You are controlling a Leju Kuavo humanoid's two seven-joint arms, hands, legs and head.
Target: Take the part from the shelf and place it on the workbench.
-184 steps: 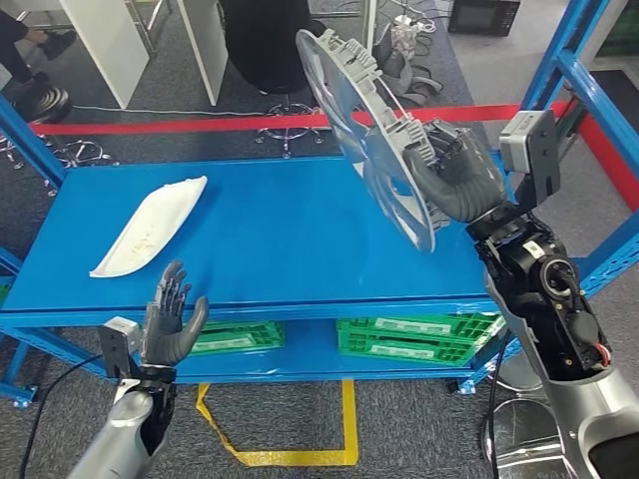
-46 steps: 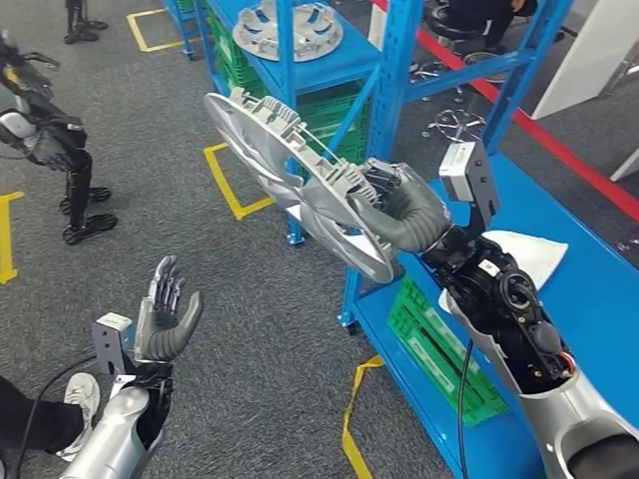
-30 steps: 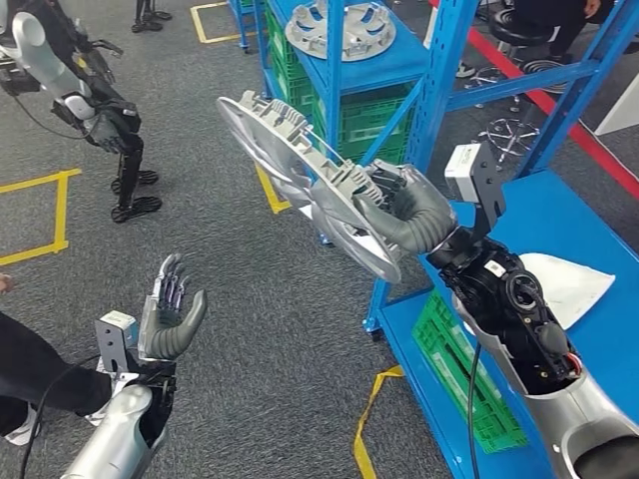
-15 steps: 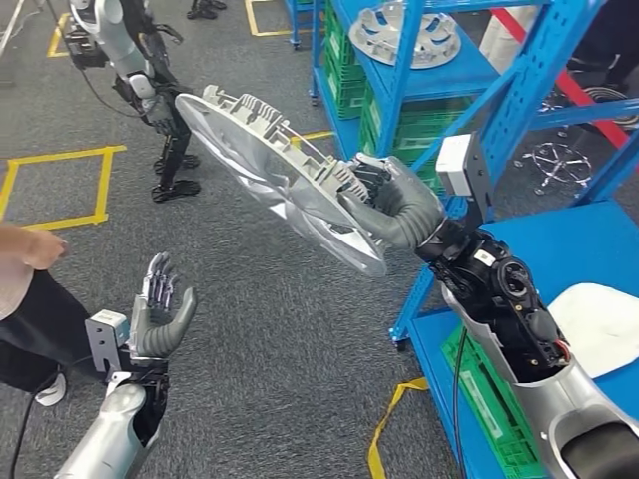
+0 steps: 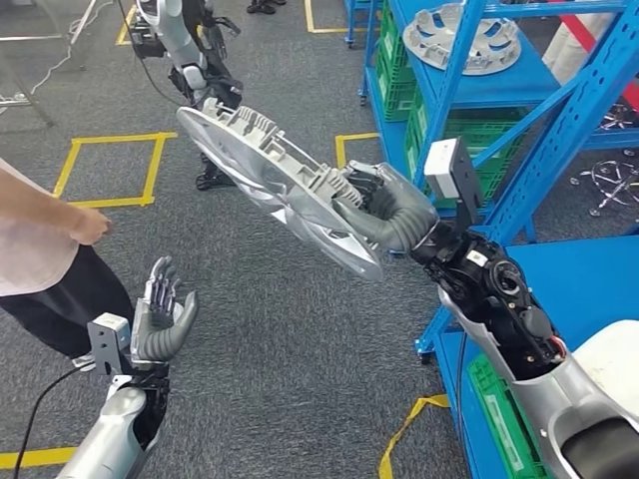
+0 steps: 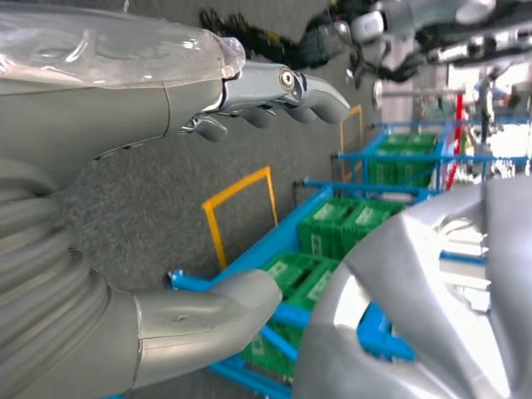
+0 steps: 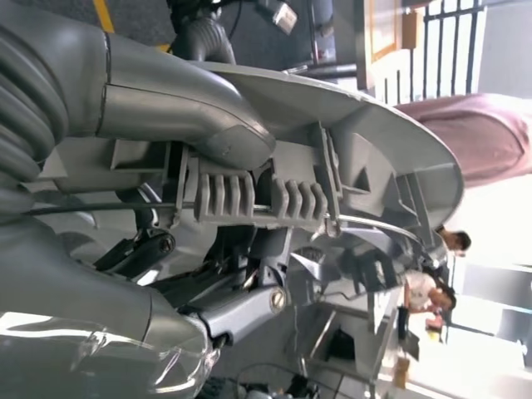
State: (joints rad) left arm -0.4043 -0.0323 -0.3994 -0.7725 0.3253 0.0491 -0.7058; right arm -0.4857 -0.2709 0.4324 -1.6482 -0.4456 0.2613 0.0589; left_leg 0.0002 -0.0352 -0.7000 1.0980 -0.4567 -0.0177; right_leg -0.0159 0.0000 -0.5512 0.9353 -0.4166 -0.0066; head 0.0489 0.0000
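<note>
My right hand (image 5: pixel 384 208) grips the rim of a silver wheel cover (image 5: pixel 272 185), which hangs tilted over the grey carpet in the head view. The right wrist view shows my thumb (image 7: pixel 182 104) lying on the cover's ribbed back and darker fingers (image 7: pixel 244 307) hooked behind it. My left hand (image 5: pixel 162 319) is raised at lower left, palm turned inward and fingers apart, holding nothing. In the left wrist view my left hand's fingers (image 6: pixel 283 83) are spread, with an edge of the cover (image 6: pixel 426 291) beyond them.
Blue shelving (image 5: pixel 527 110) stands to my right, with another wheel cover (image 5: pixel 463 35) on a shelf and green crates (image 5: pixel 406 60) below. A person (image 5: pixel 53 239) stands close at left. Another robot (image 5: pixel 189 50) stands ahead. Yellow tape squares (image 5: pixel 113 170) mark the carpet.
The whole scene has swung: my body has turned away from the blue shelf toward the open floor. My right hand keeps holding the wheel cover. A person has come into view at left.
</note>
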